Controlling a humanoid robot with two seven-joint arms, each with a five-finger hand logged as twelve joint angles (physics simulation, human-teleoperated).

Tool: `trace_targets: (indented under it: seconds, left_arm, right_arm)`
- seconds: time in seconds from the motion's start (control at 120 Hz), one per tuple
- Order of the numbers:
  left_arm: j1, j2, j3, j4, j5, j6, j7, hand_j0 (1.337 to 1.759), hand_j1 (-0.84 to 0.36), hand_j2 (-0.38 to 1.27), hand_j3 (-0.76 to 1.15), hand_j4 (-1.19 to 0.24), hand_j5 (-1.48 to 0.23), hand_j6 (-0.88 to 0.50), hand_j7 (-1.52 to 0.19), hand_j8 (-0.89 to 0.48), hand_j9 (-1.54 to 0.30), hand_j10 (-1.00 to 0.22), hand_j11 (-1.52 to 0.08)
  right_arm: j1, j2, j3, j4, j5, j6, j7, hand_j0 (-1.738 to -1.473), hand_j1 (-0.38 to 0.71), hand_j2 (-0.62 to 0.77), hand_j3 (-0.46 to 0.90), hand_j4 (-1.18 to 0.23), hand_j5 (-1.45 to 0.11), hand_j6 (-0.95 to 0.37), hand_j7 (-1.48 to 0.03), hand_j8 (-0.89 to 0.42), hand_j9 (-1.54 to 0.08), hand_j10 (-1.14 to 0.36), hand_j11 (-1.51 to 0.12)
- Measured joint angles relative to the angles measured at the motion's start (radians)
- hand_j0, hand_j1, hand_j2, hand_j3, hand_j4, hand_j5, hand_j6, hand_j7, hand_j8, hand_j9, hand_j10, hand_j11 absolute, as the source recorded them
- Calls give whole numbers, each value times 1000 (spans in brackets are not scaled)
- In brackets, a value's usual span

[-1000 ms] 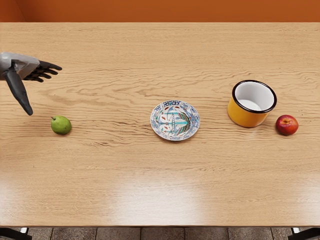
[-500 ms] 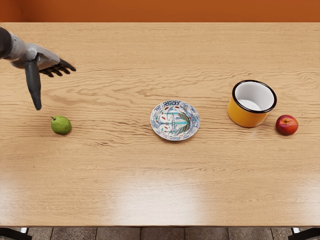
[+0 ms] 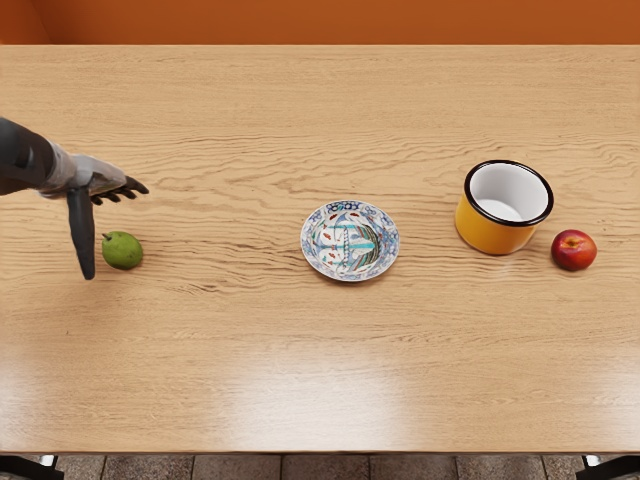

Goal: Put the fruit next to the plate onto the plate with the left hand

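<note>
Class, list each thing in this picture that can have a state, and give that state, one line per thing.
left hand: open, holding nothing, close beside the pear
green pear: lying on the table, not grasped
plate: upright, empty
yellow mug: upright, empty
red apple: on the table beside the mug

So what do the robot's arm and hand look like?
Only the left arm shows. Its forearm is a dark grey, rounded tube. The left hand has a light grey, metal-looking back, thin black fingers and one long black thumb. No cables or markings are visible.
</note>
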Motion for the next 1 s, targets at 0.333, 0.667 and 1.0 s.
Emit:
trace_targets:
  seconds: [0.333, 0.667, 1.0]
  left_arm:
    - [91, -56, -16, -89, 0, 281, 62, 1658, 346, 1, 0, -3, -4, -3, -4, -3, -4, -3, -4]
    - [142, -83, -25, -87, 6, 420, 70, 1658, 346, 1, 0, -3, -4, -3, -4, -3, -4, -3, -4]
    - [207, -112, -29, -76, 2, 558, 71, 1658, 321, 5, 0, -24, -31, -24, -31, -24, -31, -24, -31]
  right_arm:
    - [0, 0, 0, 0, 0, 0, 0, -1658, -349, 0, 0, -1, 0, -1, 0, -1, 0, 0, 0]
    - [0, 0, 0, 0, 0, 0, 0, -1658, -349, 0, 0, -1, 0, -1, 0, -1, 0, 0, 0]
    - [0, 0, 0, 0, 0, 0, 0, -1658, -349, 0, 0, -1, 0, -1, 0, -1, 0, 0, 0]
